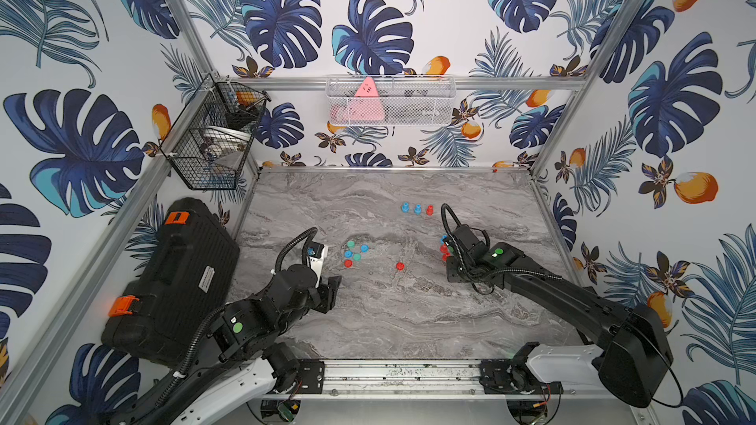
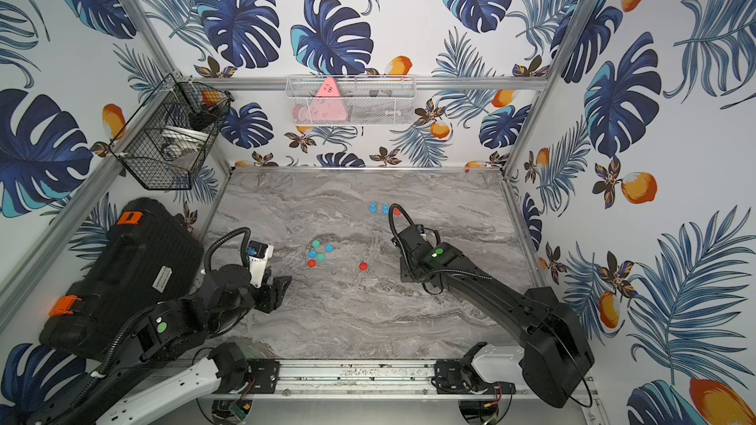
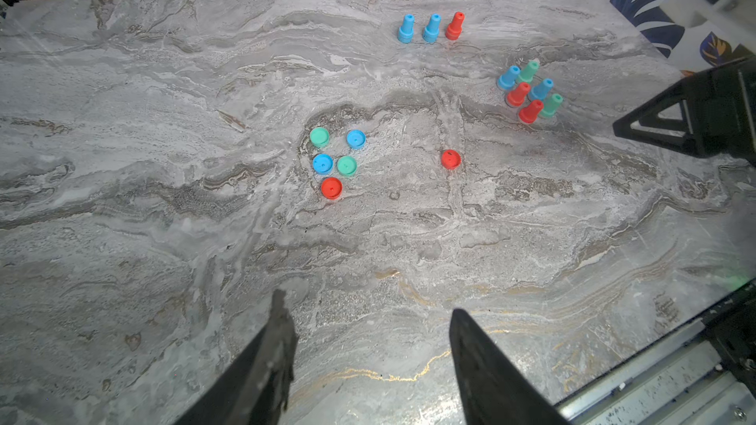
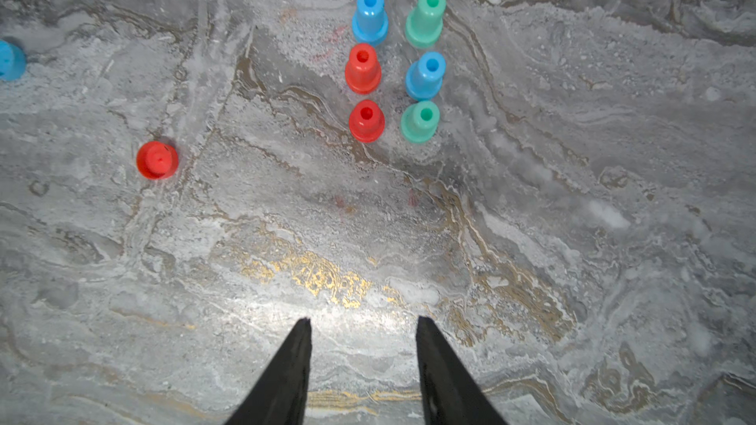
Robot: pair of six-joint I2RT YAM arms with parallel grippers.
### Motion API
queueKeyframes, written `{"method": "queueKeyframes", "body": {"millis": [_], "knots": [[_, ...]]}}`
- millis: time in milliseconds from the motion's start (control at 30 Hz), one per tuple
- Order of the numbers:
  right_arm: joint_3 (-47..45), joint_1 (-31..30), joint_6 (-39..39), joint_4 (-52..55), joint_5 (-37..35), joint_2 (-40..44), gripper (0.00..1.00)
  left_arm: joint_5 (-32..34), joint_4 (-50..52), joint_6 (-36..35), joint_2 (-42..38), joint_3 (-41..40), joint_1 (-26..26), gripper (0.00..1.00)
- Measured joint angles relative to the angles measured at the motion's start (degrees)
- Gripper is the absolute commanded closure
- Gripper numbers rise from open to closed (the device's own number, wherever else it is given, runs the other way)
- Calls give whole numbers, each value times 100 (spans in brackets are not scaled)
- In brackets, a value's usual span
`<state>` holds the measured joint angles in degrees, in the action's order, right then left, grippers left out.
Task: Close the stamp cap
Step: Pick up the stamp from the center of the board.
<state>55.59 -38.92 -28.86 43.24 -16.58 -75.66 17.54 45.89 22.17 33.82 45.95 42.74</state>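
Several loose round caps [image 3: 333, 163] in green, blue and red lie grouped at mid-table, seen in both top views [image 1: 354, 253]. A single red cap [image 3: 451, 159] [image 4: 157, 160] lies apart to their right. Several upright stamps [image 4: 392, 67] [image 3: 527, 94] stand in two rows just ahead of my right gripper [image 4: 364, 320], which is open and empty. Three more stamps [image 3: 429, 28] [image 1: 417, 209] stand in a row farther back. My left gripper [image 3: 368, 302] is open and empty, hovering over bare table nearer the front than the caps.
A black tool case [image 1: 172, 280] lies along the left side beside the left arm. A black wire basket [image 1: 212, 136] hangs at the back left and a white mesh basket [image 1: 390, 102] on the back wall. A metal rail [image 1: 401, 374] runs along the front edge.
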Motion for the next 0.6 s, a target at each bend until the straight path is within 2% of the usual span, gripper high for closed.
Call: {"method": "queueKeyframes", "body": {"millis": [333,600], "knots": [[758,719,365,11,485,-927,54,-26,-2,-50,-79,-17,11,35],[1054,1025,553,-109,859,-1528,55,4,-2,-109,-96,-17,15,35]]}}
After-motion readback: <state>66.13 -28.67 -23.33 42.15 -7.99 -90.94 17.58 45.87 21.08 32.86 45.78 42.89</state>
